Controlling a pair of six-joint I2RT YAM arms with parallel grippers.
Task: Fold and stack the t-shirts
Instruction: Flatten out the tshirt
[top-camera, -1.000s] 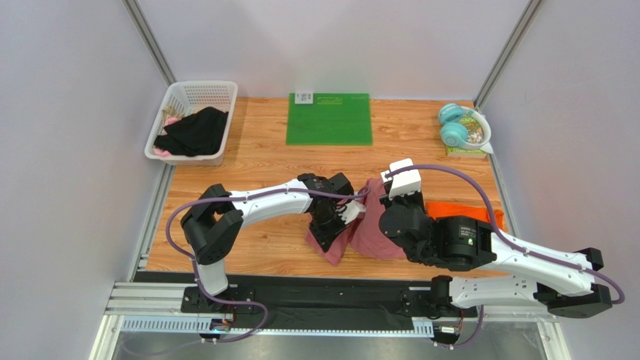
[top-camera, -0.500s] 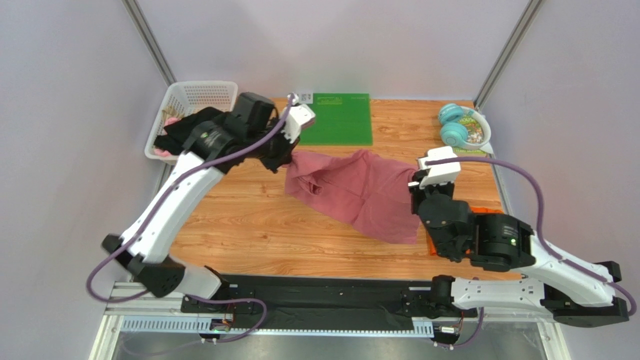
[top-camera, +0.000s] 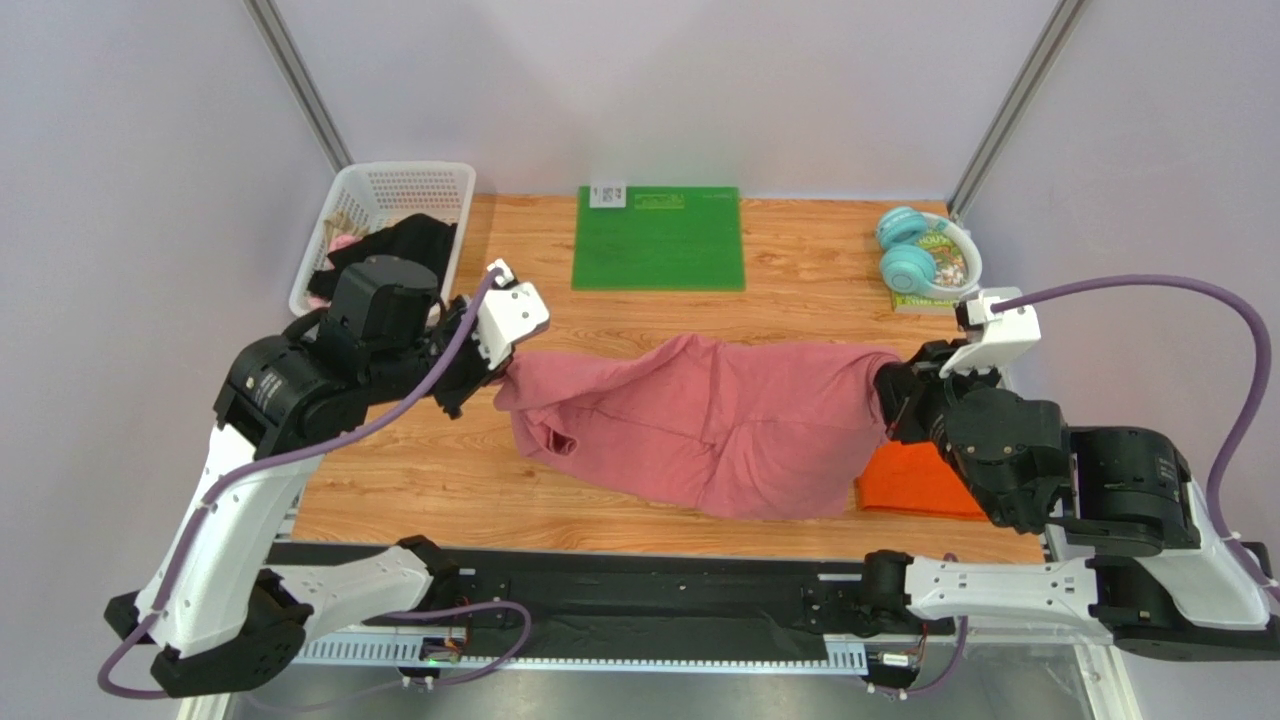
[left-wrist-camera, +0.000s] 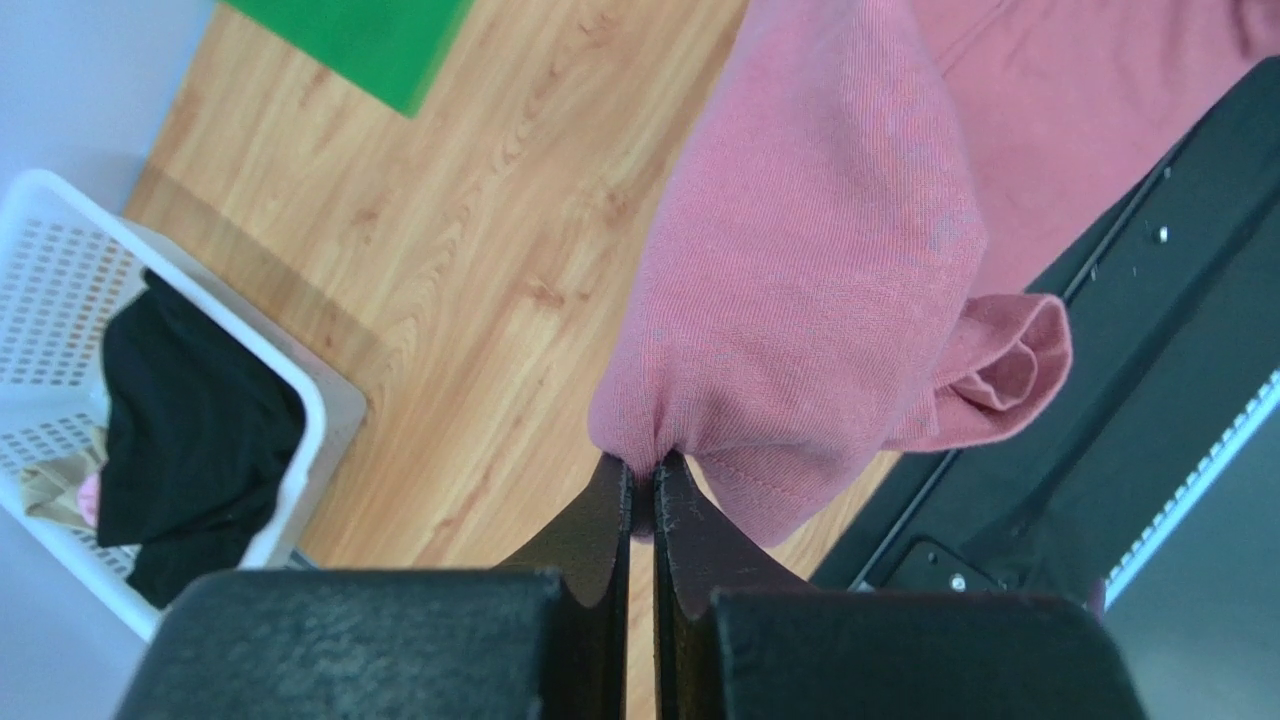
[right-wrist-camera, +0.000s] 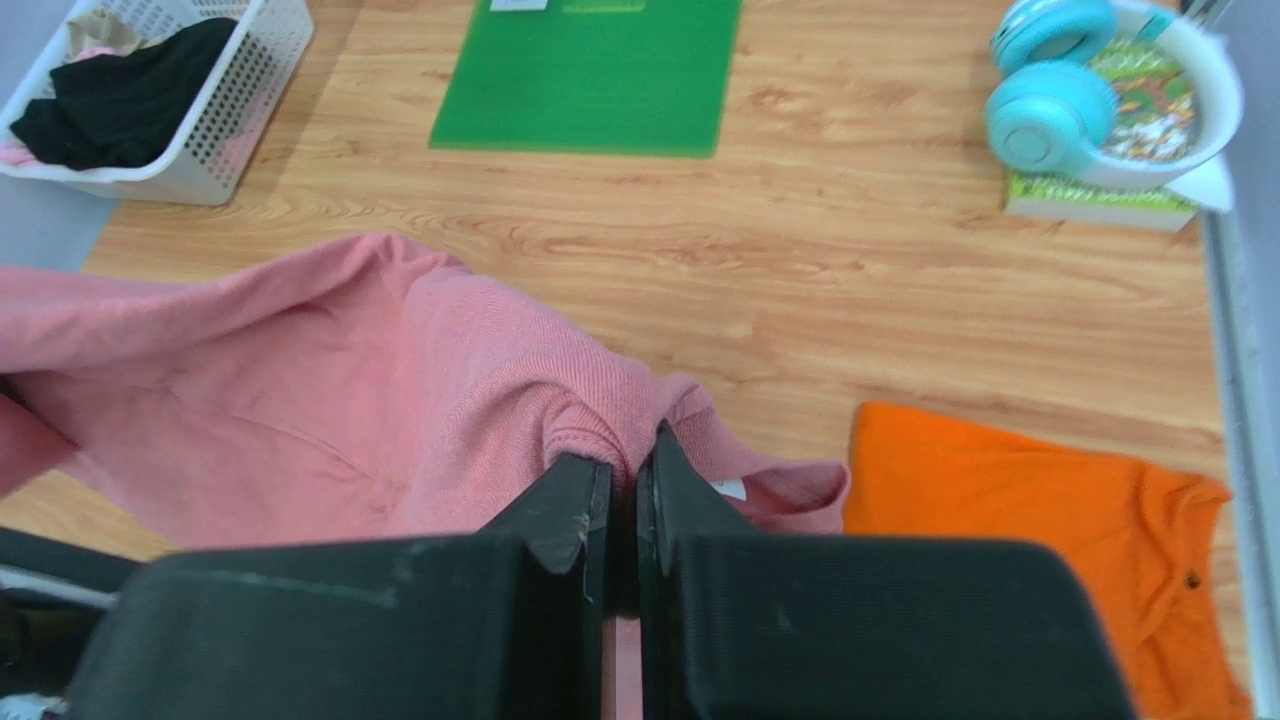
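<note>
Arms swung apart since earlier; pink t-shirt (top-camera: 706, 428) stretched btwn left claw (left-wrist-camera: 649, 477) & right claw (right-wrist-camera: 624, 450), both pinching it. Risk: overpull slips cloth, or hem drags orange t-shirt (top-camera: 917, 483).

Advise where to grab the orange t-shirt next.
Pinch the orange t-shirt at its far edge, probably coming down from above: it lies flat on the table, that edge is bare, and the pink t-shirt crowds its left side.
</note>
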